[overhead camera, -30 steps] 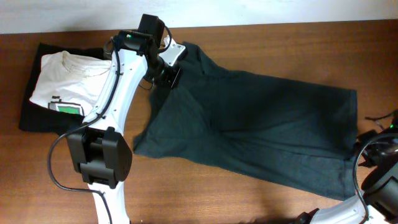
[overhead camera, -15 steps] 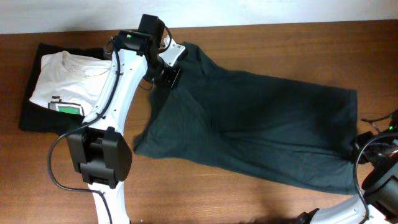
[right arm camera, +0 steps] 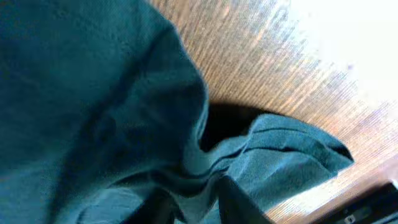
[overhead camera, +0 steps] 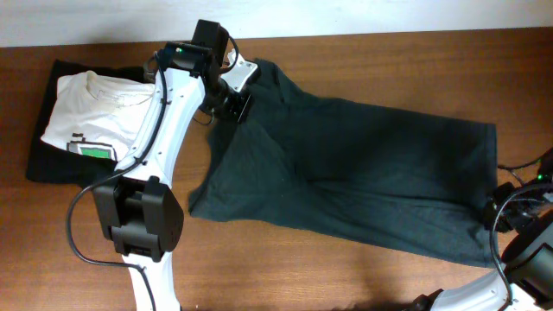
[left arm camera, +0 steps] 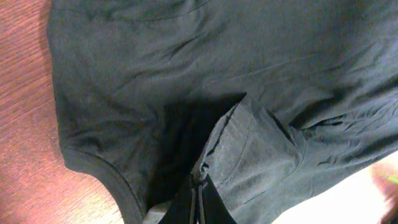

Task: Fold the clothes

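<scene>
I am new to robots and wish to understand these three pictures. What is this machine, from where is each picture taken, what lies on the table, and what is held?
This is a robot with two thin arms, and each arm ends in a two-finger gripper. The wide picture looks down from a fixed camera above the wooden table. The other two come from small cameras on the wrists, so they show the cloth from very close. A large dark T-shirt lies spread on the table. The left gripper pinches a fold near the shirt's upper left edge, and its wrist view shows the fingers shut on the cloth. The right gripper grips the shirt at its right edge. At the far left a white tee lies on a black folded garment; no gripper holds these.
</scene>
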Controlling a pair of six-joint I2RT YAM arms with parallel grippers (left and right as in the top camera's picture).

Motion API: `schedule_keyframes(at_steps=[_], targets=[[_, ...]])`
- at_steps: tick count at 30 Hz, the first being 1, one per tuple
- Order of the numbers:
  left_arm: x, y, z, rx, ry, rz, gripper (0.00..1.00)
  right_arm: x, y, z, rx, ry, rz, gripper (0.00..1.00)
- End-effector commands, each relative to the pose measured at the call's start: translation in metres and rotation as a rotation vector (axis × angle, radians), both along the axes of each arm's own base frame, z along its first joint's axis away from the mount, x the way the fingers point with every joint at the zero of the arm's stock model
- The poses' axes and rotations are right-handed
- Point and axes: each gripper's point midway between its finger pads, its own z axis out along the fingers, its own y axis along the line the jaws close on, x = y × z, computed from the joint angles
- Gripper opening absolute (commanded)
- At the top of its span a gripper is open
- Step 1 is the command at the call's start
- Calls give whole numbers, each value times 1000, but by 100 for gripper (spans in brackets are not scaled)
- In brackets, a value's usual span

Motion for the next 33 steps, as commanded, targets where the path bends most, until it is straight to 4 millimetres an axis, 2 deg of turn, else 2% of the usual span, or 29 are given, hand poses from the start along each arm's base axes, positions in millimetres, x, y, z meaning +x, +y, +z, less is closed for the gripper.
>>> schedule_keyframes(at_steps=[1,2,3,5,7,8,9,10,13,14,15,16,17,18,19,21,22,24,27,33], targets=[[0,-2,17,-7,-45,-20,2,-2,3,0,-4,5,4,18],[0,-2,17,-7,-45,-20,2,-2,3,0,-4,5,4,43],[0,-2,17,-7,-45,-20,2,-2,3,0,-3,5,3,48],[0,-2,17,-7,-45,-20,2,-3,4,0,1,9,3,41],[0,-2,17,-7,-45,-20,2,-3,4,0,2,9,3,46],[0,-2,17,-7,-45,-20,2,-2,4,0,3,5,2,36],[0,-2,17,-7,-45,-20,2,-2,4,0,3,3,1,14],[0,-2,17,-7,-45,-20,2,0,5,0,10,-4,0,10],[0,-2,17,-8,-45,-20,2,2,7,2,26,-14,-3,17],[0,-2,17,-7,-45,-20,2,1,8,3,31,-13,8,24],[0,-2,17,-7,-45,-20,2,1,8,3,31,-13,11,25],[0,-2,17,-8,-45,-20,2,1,8,3,32,-13,11,29],[0,-2,17,-7,-45,-20,2,1,9,3,35,-14,10,38],[0,-2,17,-7,-45,-20,2,5,12,3,53,-36,16,41],[0,-2,17,-7,-45,-20,2,9,15,4,75,-64,33,40],[0,-2,17,-7,-45,-20,2,9,16,5,81,-69,36,32],[0,-2,17,-7,-45,-20,2,10,16,4,78,-71,37,25],[0,-2,17,-8,-45,-20,2,10,15,4,75,-74,36,4],[0,-2,17,-7,-45,-20,2,12,13,12,61,-88,37,4],[-3,-1,16,-4,-34,-20,2,11,15,62,-8,-159,54,5]])
